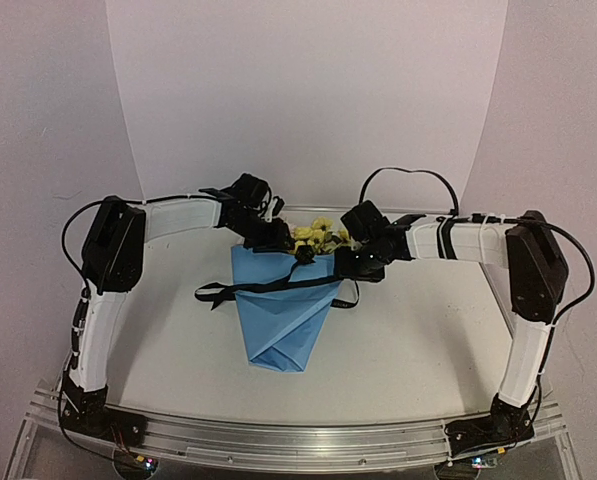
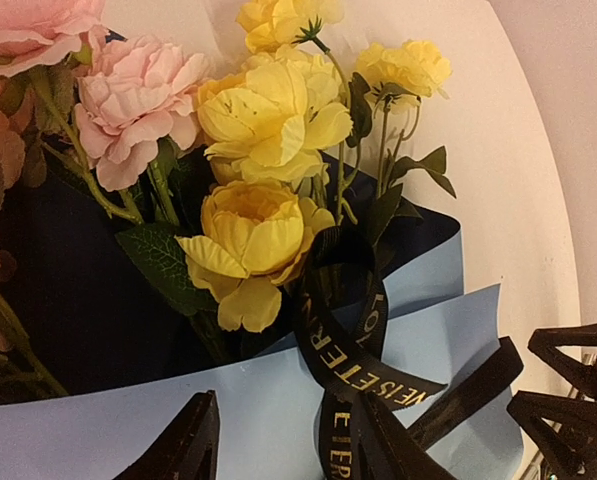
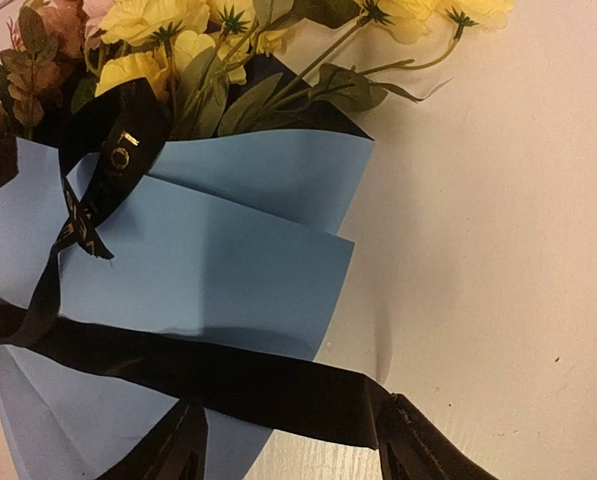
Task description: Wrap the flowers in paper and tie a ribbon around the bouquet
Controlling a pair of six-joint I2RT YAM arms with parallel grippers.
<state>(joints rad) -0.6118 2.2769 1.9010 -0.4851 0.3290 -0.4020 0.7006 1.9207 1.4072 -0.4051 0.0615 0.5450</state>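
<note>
The bouquet [image 1: 283,305] lay on the white table [image 1: 428,330] between my two arms, its tip pointing toward my bases and the blooms away from them. The light blue paper [image 3: 228,250] was folded around the stems in overlapping layers. Its navy inner face showed behind the flowers [image 2: 263,115], yellow in the middle and pink to one side. The black ribbon [image 3: 238,385] crossed the cone in a band, with a loop near the mouth and loose ends trailing onto the table on either side. My left gripper [image 2: 288,425] hovered at the mouth of the cone with its fingers [image 2: 193,445] spread, blue paper showing between them and a strand of ribbon running beside one finger, unpinched. My right gripper [image 3: 293,425] sat at the other side of the mouth, fingers also apart. The ribbon band ran across the gap to one fingertip, and I could not tell whether it touched.
</note>
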